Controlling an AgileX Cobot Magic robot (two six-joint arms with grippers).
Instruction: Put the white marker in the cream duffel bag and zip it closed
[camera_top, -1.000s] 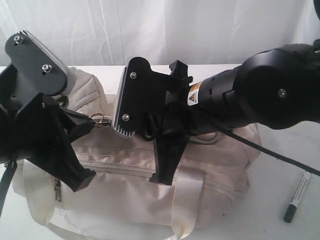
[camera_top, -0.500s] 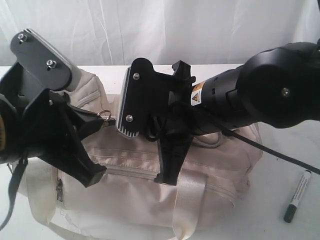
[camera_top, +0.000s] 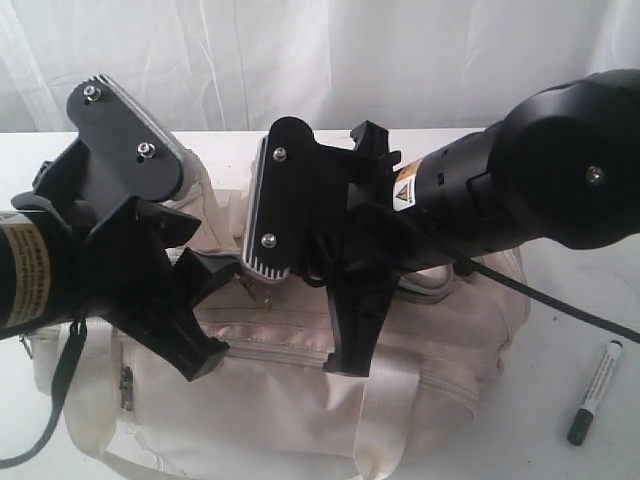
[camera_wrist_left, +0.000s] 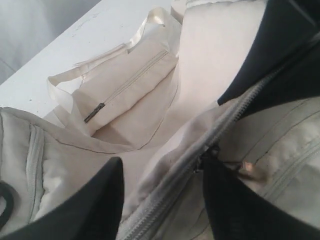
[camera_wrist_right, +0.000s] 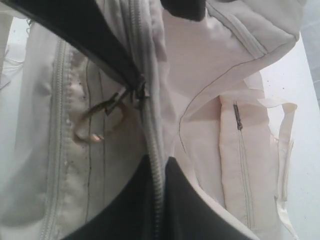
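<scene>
A slim white marker (camera_top: 596, 392) is lying on the desk (camera_top: 535, 445) near the arm-obscured soft cream duffel bag (camera_top: 280, 400). Fingers of the left gripper (camera_wrist_left: 162, 167) are standing apart astride its grey zipper (camera_wrist_left: 230, 120); fingers of the right gripper (camera_wrist_right: 159, 167) are clamping that zipper.

On desk (camera_top: 580, 290): cream duffel bag (camera_top: 440, 350) centre-left, white marker (camera_top: 596, 392) to its right, well apart. L claw (camera_top: 215, 312) over bag's left top, R claw (camera_top: 350, 360) over its middle, both at zip.
</scene>
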